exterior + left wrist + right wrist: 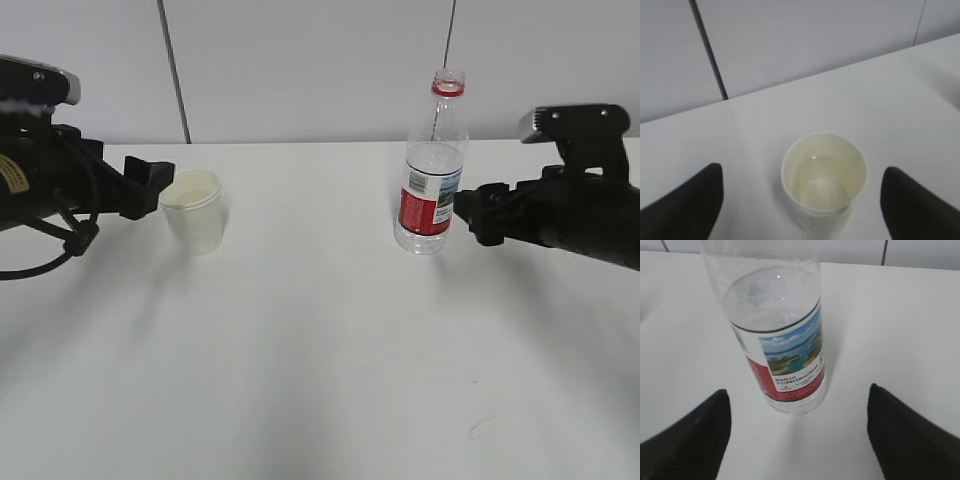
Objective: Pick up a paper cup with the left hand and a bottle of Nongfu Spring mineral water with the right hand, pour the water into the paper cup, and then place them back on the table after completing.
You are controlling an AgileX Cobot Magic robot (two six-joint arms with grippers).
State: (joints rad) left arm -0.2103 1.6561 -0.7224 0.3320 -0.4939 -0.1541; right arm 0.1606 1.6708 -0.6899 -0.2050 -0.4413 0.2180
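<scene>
Both grippers spread, clear of cup and bottle.

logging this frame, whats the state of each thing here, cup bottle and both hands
paper cup: upright on the table, some water in it, not held
bottle: upright, no cap, partly full, not held
left hand: open, fingers either side of the cup
right hand: open, beside the bottle

On the white bench a paper cup stands upright at the left, with the left hand just beside it. At the right an uncapped bottle with a red label stands upright, and the right hand sits close against its right side.
</scene>
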